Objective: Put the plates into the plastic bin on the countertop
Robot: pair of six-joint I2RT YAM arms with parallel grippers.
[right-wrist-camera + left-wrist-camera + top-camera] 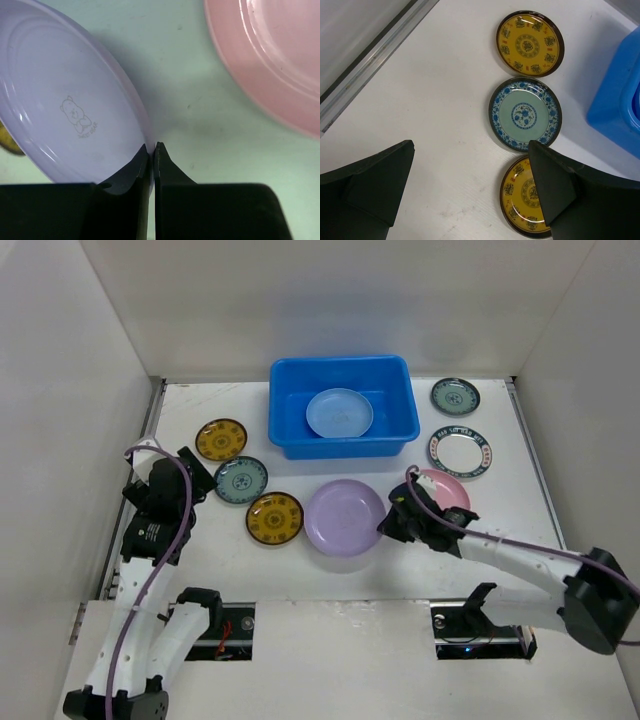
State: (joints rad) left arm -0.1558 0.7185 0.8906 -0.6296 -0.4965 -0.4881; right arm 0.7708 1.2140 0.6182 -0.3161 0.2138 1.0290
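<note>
Since the right jaws are squeezed nearly together on the rim of the lilac plate [60,90], I'd say we're at the pickup step. The next move needs a clean lift, then a carry to the blue bin [340,448] up ahead of the jaws and over its flared rim. It already holds a blue plate [339,412]. The pink plate [270,60] sits close on the jaws' other side, so there's not much swing room. The left jaws are spread wide over the desk [435,100], holding nothing.

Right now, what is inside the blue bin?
One pale blue plate lies flat on the floor of the plastic bin. Nothing else shows inside. Its near wall hides a strip of floor, and anything under the plate is covered.
</note>
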